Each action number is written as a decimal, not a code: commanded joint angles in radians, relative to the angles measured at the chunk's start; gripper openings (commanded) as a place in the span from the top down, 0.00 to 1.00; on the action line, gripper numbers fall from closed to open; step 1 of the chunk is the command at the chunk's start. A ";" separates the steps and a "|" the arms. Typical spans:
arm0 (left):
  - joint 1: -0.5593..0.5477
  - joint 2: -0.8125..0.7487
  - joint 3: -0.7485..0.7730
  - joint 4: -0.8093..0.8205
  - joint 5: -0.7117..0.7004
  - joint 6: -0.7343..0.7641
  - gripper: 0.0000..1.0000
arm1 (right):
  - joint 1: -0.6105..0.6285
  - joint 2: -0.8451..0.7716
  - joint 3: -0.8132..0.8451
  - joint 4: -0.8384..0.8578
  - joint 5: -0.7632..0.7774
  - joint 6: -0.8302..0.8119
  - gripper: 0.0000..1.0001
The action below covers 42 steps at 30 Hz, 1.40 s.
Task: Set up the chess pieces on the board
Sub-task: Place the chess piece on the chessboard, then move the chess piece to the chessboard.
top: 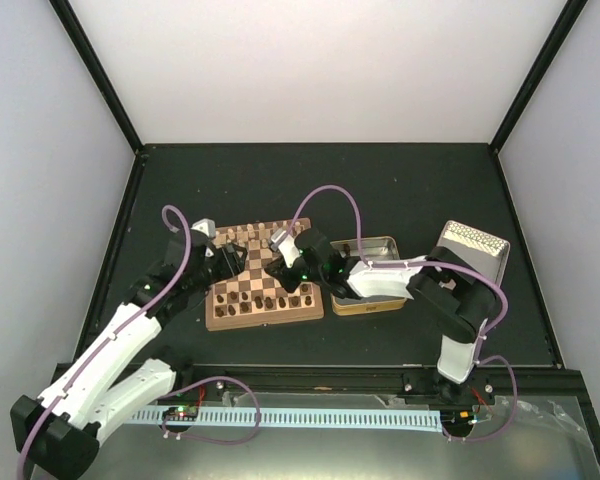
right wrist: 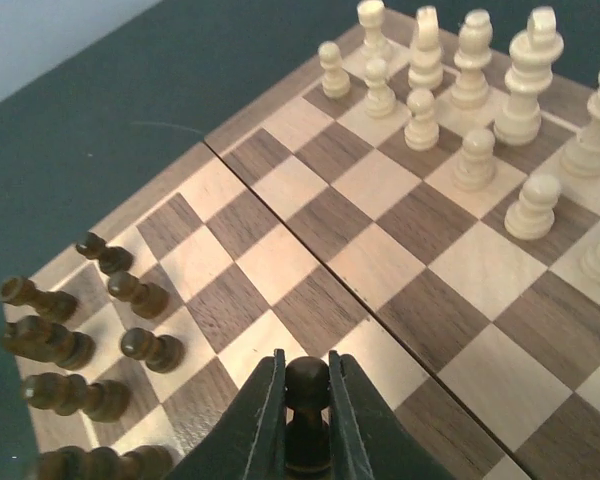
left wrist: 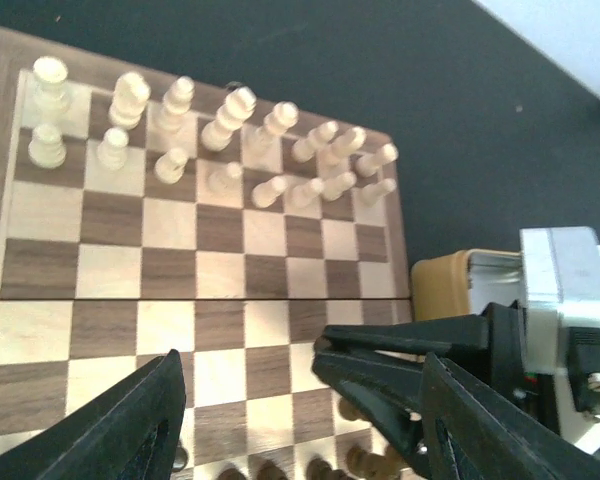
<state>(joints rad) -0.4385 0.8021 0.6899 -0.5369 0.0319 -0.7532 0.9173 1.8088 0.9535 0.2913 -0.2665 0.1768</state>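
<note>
The board (top: 263,292) carries cream chessmen (right wrist: 475,160) along its far rows and several dark chess pieces (right wrist: 140,295) standing on its near rows. My right gripper (right wrist: 306,365) is shut on the round head of a dark pawn (right wrist: 306,388), low over a light square beside the dark group. Whether the pawn's base touches the board is hidden. From the top view the right gripper (top: 280,262) reaches over the board's middle. My left gripper (left wrist: 300,365) hangs open above the board's left half, its fingers (left wrist: 140,420) wide apart and empty, with the right arm's jaws between them.
A shiny metal tin (top: 365,300) sits just right of the board, touching its edge. An open grey tray lies further right. Black table (top: 380,190) stretches behind the board to the white walls.
</note>
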 commanded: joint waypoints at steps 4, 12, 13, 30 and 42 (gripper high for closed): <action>0.026 0.076 -0.020 -0.018 -0.007 0.036 0.35 | 0.004 0.040 0.030 0.049 0.060 -0.008 0.83; 0.034 0.183 0.001 0.005 0.061 0.077 0.36 | 0.005 0.043 0.045 0.025 0.071 0.019 0.75; 0.034 0.201 0.010 0.005 0.075 0.087 0.36 | 0.003 0.032 0.042 0.022 0.078 0.030 0.74; -0.118 0.678 0.292 -0.151 0.072 0.245 0.59 | -0.094 -0.308 -0.088 -0.314 0.320 0.467 0.74; -0.147 0.789 0.337 -0.196 0.022 0.252 0.72 | -0.107 -0.363 -0.097 -0.401 0.385 0.472 0.74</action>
<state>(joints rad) -0.5755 1.5715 0.9947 -0.6975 0.0708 -0.5198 0.8173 1.4731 0.8558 -0.0811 0.0708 0.6342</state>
